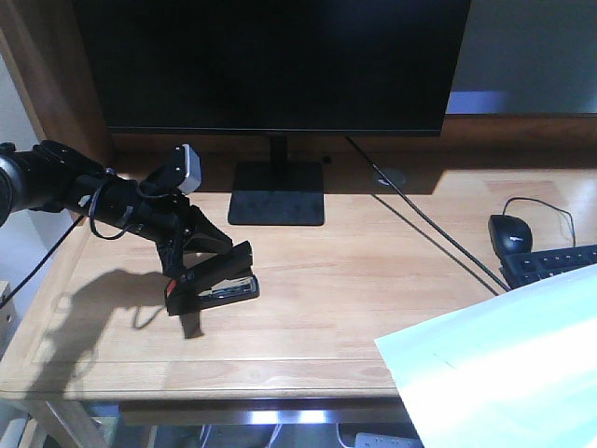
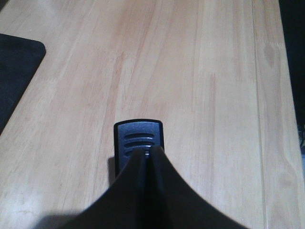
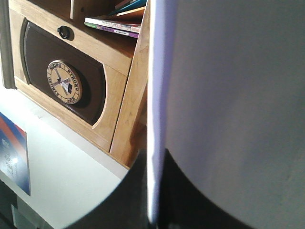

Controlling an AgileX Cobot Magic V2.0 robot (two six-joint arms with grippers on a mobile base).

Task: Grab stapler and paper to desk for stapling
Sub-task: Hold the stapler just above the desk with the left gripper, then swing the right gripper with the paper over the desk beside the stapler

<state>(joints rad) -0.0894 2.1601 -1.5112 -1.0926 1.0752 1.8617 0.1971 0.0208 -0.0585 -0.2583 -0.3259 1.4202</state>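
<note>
**Bench** (image 1: pixel 317 280): light wood plank top, bare in the middle. A monitor (image 1: pixel 270 65) stands at the back, with a keyboard (image 1: pixel 555 264) and mouse (image 1: pixel 510 231) at the right end.

**Paper** (image 1: pixel 504 373): in the front view it hangs tilted in the air over the front right corner of the bench, not laid down. In the right wrist view we see its broad face filling the right half, with one edge down the middle. The right fingers (image 3: pixel 136 186) are pinched shut on that edge with no gap showing.

**Stapler** (image 1: pixel 213 285): left of centre over the bench, nose toward the right, tail lower. The left fingers (image 2: pixel 140 167) are clamped across its body, and only the ribbed nose shows past them in the left wrist view. We cannot tell whether its base touches the wood or sits just above it.

**Risks, as we judge them:**
- The sheet is held at one edge only. It may sag or swing on the way down, brush the keyboard or mouse, or land half off the front rim.
- A thin edge in a pinch can slip out or crease if the arm turns fast.
- If the stapler is released while tilted, it may tip or skid on the smooth wood.
- Sheet and stapler are well apart. Setting the paper down too far right leaves it away from the stapler, which would need a second move.
</note>
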